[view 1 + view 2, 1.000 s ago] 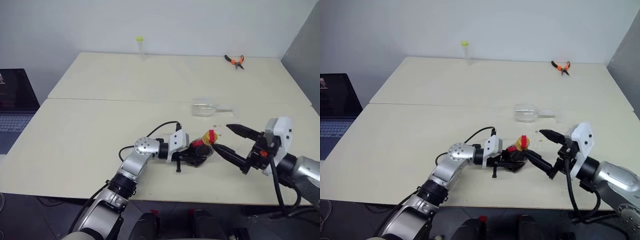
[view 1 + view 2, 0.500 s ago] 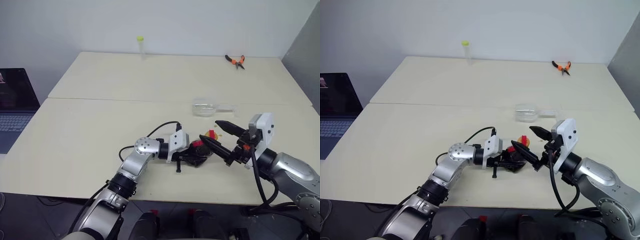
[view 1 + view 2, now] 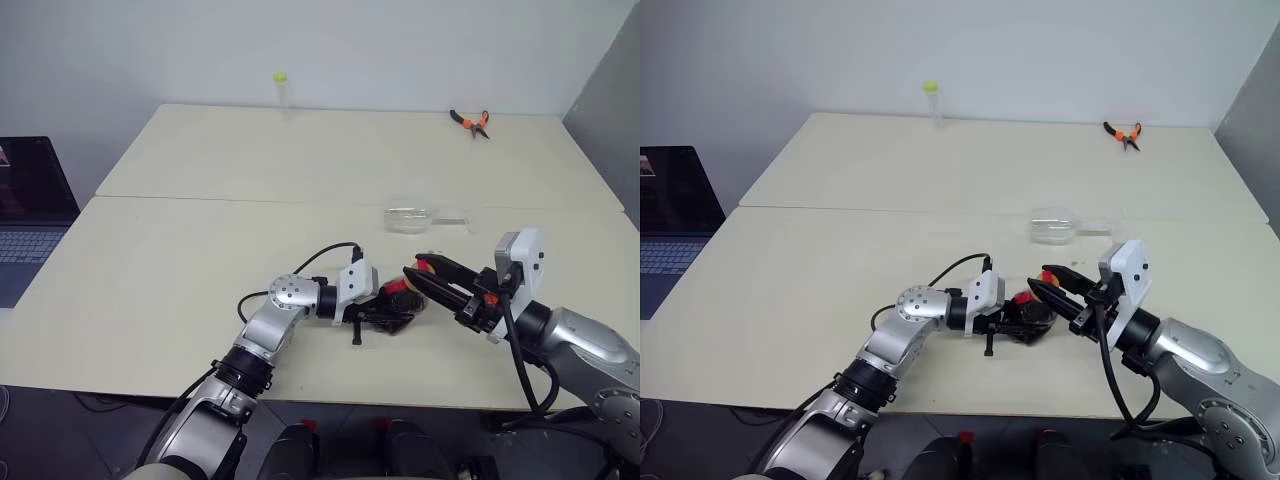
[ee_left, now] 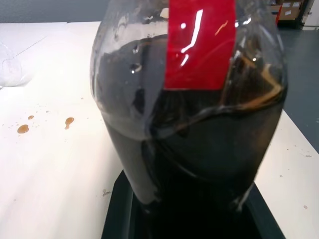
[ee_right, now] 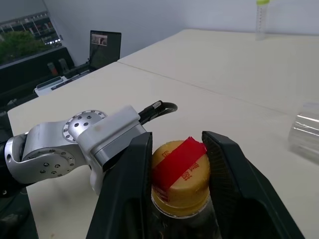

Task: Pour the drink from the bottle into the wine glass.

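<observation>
Standing near the front edge of the desk (image 3: 200, 240), the bottle (image 4: 189, 119) is upright with its body clamped in the left gripper (image 3: 395, 310), whose jaws are shut on it from the left. The drink (image 4: 199, 164) fills the lower body, dark brown-red, below a red strip of label. The cap (image 5: 180, 174) is yellow with a red band across it. The right gripper (image 5: 180, 169) reaches in from the right, level, with one black finger on each side of the cap; the jaws stand close against it, but whether they press it cannot be told. The wine glass (image 3: 410, 216) lies on its side on the desk, just beyond the bottle and a little to the right, its bowl to the left and stem to the right. A few brown drops (image 4: 69, 121) mark the desk beside the bottle. At the far edge of the desk a slim tube (image 3: 281, 93) with a yellow-green cap stands on the left, and orange-handled pliers (image 3: 470, 121) lie on the right. A laptop (image 3: 30, 215) sits off the desk's left side.
</observation>
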Available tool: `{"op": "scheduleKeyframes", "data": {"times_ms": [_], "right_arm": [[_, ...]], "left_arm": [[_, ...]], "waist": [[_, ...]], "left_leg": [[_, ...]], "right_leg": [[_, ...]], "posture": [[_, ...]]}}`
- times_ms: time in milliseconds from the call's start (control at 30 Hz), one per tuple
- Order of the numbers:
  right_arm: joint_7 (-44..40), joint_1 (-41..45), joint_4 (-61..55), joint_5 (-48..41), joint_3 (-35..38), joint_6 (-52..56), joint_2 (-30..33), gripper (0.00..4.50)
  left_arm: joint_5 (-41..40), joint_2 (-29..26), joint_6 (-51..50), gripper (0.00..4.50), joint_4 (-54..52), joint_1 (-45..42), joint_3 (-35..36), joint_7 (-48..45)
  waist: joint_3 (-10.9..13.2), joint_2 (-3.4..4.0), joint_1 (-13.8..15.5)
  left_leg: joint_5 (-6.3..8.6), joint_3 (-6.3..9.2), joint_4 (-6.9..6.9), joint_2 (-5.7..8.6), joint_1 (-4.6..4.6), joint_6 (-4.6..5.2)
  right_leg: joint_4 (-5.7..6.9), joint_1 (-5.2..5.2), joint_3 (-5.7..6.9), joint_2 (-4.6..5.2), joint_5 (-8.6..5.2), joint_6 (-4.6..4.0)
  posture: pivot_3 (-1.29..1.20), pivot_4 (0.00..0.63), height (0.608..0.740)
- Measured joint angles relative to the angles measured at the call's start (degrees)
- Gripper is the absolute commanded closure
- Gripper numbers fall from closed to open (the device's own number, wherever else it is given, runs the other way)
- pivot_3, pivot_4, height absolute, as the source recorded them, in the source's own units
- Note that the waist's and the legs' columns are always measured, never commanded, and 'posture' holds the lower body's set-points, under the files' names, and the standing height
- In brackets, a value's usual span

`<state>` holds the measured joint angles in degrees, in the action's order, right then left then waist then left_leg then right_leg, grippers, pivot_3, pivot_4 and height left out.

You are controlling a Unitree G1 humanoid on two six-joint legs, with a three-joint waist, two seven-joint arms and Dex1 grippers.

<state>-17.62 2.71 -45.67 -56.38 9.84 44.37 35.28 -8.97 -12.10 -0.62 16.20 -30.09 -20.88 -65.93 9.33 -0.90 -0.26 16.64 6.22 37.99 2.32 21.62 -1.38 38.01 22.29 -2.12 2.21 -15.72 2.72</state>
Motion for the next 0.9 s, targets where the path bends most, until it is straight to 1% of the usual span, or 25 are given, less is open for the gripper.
{"op": "scheduleKeyframes", "data": {"times_ms": [100, 233, 333, 400, 433, 500, 567, 633, 700, 733, 800, 900], "right_arm": [[2.1, 0.0, 1.0, -5.8, 1.9, -0.3, -2.5, 3.28], [5.4, -0.1, 1.1, -13.4, 4.8, -0.8, -2.9, 3.28], [6.8, -1.2, 1.2, -17.1, 6.3, -1.3, -2.2, 3.28], [6.2, -3.7, 1.2, -16.2, 8.0, -1.3, 1.0, 3.28], [5.5, -5.1, 1.3, -14.3, 9.0, -1.5, 2.7, 3.28], [2.2, -9.7, 2.1, -5.9, 10.1, -3.3, 7.4, 3.28], [-1.0, -15.1, 4.6, 3.9, 10.1, -7.4, 9.1, 3.28], [-2.6, -18.0, 7.7, 10.6, 8.8, -10.4, 8.5, 3.28], [-4.1, -19.7, 10.5, 17.0, 5.6, -14.3, 6.6, 3.28], [-4.4, -19.8, 11.5, 18.3, 4.5, -15.2, 5.9, 3.28], [-5.5, -19.8, 15.8, 23.8, 1.1, -19.0, 3.1, 3.28], [-6.6, -19.1, 21.8, 28.1, -0.3, -23.2, -0.4, 3.28]], "left_arm": [[0.0, 0.0, 0.0, 3.85, 0.0, 0.0, 0.0, 0.1], [0.0, 0.0, 0.0, 3.85, 0.0, 0.0, 0.0, 0.1], [0.0, 0.0, 0.0, 3.85, 0.0, 0.0, 0.0, 0.1], [0.0, 0.1, 0.0, 3.85, -0.1, 0.2, 0.0, 0.2], [0.0, 0.1, 0.1, 3.85, -0.1, 0.2, 0.0, 0.2], [-0.1, 0.1, 0.1, 3.85, -0.2, 0.4, 0.1, 0.3], [-0.1, 0.1, 0.1, 3.85, -0.2, 0.5, 0.1, 0.2], [-0.2, 0.1, 0.1, 3.85, -0.3, 0.5, 0.4, 0.0], [-0.2, 0.0, 0.0, 3.85, -0.3, 0.5, 0.5, -0.2], [-0.2, 0.1, 0.0, 3.85, -0.3, 0.5, 0.5, -0.3], [-0.2, 0.5, -0.1, 3.85, -0.3, 0.5, 0.4, -0.9], [-0.2, 1.0, -0.1, 3.85, -0.3, 0.5, 0.4, -1.0]], "waist": [[0.0, 0.00, 0.0], [0.0, 0.00, 0.0], [0.0, 0.00, 0.0], [0.0, 0.00, 0.0], [0.0, 0.00, 0.0], [0.0, 0.00, 0.1], [0.0, -0.01, 0.1], [0.0, 0.01, 0.0], [0.0, 0.01, -0.2], [0.0, 0.01, -0.2], [0.0, 0.02, -0.2], [0.0, 0.02, -0.1]], "left_leg": [[0.00, 0.00, 0.00, -0.01, 0.00, 0.00], [0.00, 0.00, 0.00, 0.00, 0.01, 0.00], [0.00, 0.01, 0.00, 0.00, 0.01, 0.01], [0.00, -0.02, 0.00, 0.02, 0.03, 0.01], [0.00, -0.02, 0.01, 0.02, 0.03, 0.01], [0.00, -0.05, 0.00, 0.02, 0.01, 0.01], [0.00, -0.04, 0.00, 0.02, 0.01, 0.01], [0.00, -0.11, 0.00, 0.00, -0.05, 0.01], [0.00, -0.14, -0.05, -0.03, -0.13, 0.01], [0.00, -0.14, -0.04, -0.04, -0.13, 0.01], [0.00, -0.13, -0.04, -0.02, -0.13, 0.00], [0.00, -0.15, -0.02, 0.00, -0.12, 0.00]], "right_leg": [[0.00, 0.00, -0.01, 0.00, 0.00, 0.00], [0.00, 0.00, -0.01, 0.01, 0.00, 0.00], [0.00, 0.00, -0.01, 0.01, 0.00, 0.00], [-0.01, 0.00, -0.01, 0.01, 0.00, 0.00], [-0.02, 0.00, 0.00, 0.01, 0.00, 0.00], [-0.01, -0.01, 0.00, -0.01, -0.01, 0.02], [-0.01, -0.02, 0.03, -0.02, -0.01, 0.02], [0.04, -0.01, -0.04, -0.03, -0.01, 0.02], [0.05, -0.04, -0.09, -0.07, -0.01, 0.02], [0.06, -0.04, -0.08, -0.08, -0.01, 0.02], [0.07, -0.04, -0.07, -0.07, -0.01, 0.02], [0.04, -0.03, -0.10, -0.04, -0.01, 0.02]], "posture": [[0.00, 0.150, 0.740], [0.00, 0.150, 0.740], [0.00, 0.150, 0.740], [0.00, 0.150, 0.740], [0.00, 0.150, 0.740], [0.00, 0.150, 0.740], [0.00, 0.150, 0.740], [0.00, 0.150, 0.740], [0.00, 0.150, 0.740], [0.00, 0.150, 0.740], [0.00, 0.150, 0.740], [0.00, 0.150, 0.740]]}}
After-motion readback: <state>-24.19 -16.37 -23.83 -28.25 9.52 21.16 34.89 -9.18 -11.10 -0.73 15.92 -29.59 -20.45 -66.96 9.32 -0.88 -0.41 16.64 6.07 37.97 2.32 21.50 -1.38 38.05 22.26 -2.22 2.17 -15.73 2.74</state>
